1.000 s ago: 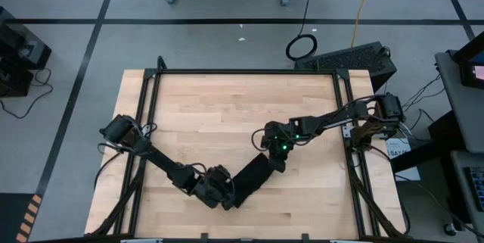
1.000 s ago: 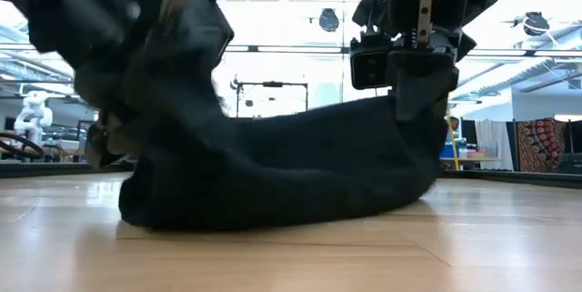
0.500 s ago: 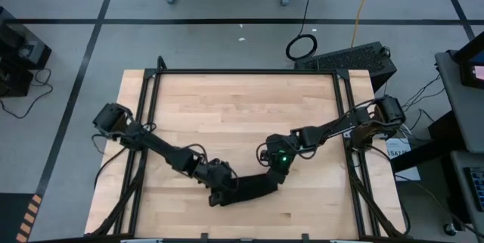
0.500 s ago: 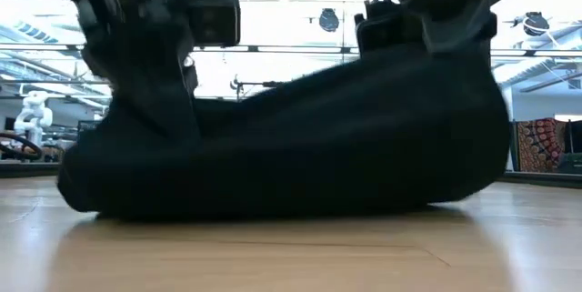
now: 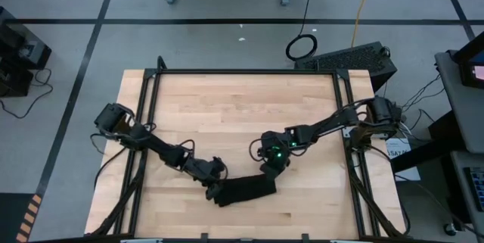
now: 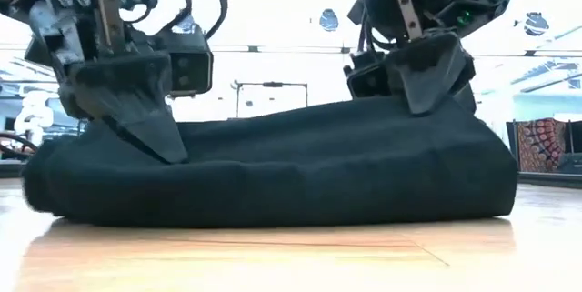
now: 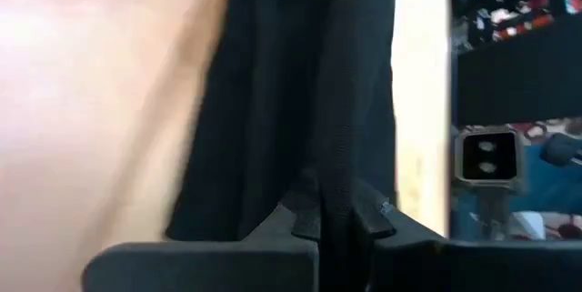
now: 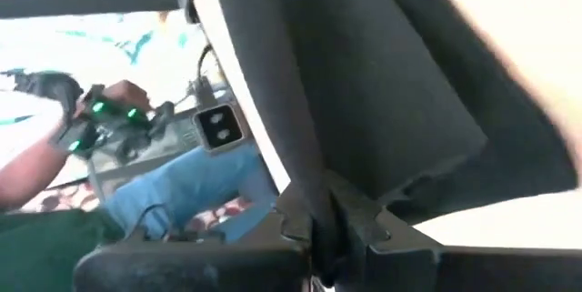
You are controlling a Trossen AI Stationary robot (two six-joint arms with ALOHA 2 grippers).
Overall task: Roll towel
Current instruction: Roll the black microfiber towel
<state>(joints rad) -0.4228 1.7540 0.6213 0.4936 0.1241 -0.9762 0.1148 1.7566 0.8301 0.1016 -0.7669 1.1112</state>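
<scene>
Pinching opposite ends, left gripper (image 6: 150, 142) and right gripper (image 6: 427, 92) fingers hold the soft, folded black towel (image 6: 273, 178).

One camera looks straight down from high above, taking in the whole counter (image 5: 227, 114) and both arms. Another sits at counter height, very near the towel (image 6: 273, 174), facing level into the room. Each wrist camera looks close along its own pincer; all four views share the towel.
</scene>
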